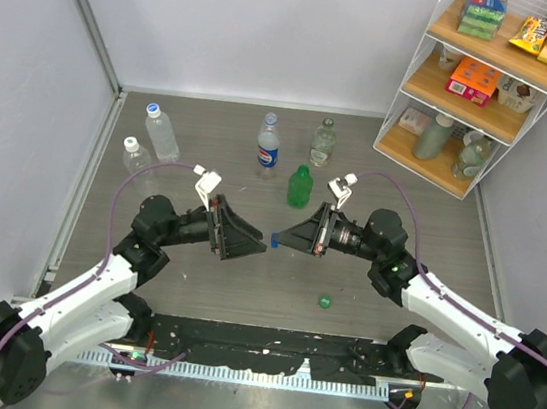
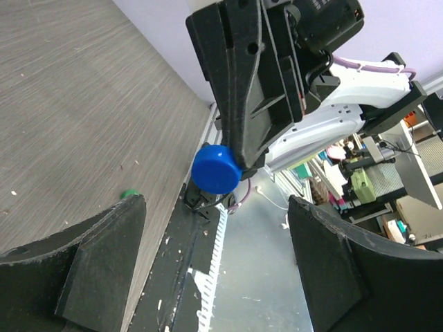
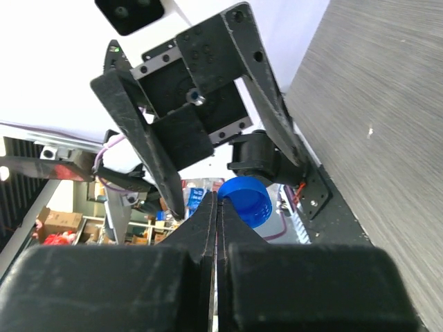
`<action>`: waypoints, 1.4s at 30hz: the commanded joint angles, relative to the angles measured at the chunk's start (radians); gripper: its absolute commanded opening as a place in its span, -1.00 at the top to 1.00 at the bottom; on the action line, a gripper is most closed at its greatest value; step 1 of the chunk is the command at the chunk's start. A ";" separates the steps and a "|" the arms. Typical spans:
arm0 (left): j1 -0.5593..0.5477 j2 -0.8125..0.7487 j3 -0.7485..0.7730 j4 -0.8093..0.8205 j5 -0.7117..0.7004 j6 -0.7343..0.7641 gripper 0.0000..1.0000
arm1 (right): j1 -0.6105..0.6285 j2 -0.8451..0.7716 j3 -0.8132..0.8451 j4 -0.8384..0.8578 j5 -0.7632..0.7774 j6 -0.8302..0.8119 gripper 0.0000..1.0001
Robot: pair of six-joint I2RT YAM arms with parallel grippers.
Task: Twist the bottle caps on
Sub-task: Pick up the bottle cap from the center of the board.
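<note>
Right tool [image 3: 216,206] is pinched shut on the blue cap [image 2: 216,169]. Left tool [image 2: 214,207] gapes empty opposite. The green cap [image 1: 325,299] lies loose nearby, so capping seems unfinished.

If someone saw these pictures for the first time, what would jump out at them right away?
The grippers meet tip to tip above the middle of the table: the right gripper is shut on a blue cap, and the left gripper faces it with jaws wide open. A lone green cap lies on the table nearer the arm bases, and a green bottle stands just beyond the grippers.
</note>
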 commanded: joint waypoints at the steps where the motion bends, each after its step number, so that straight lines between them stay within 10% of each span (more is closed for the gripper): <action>1: -0.040 0.029 0.071 0.017 0.014 0.082 -0.71 | 0.003 0.007 0.081 0.024 -0.067 0.072 0.98; 29: -0.117 0.134 0.134 0.015 -0.037 0.106 0.41 | 0.003 0.017 0.155 -0.235 -0.046 -0.009 0.97; 42: -0.118 0.054 0.097 -0.094 -0.119 0.118 0.66 | 0.002 -0.019 0.319 -0.471 0.053 -0.293 0.03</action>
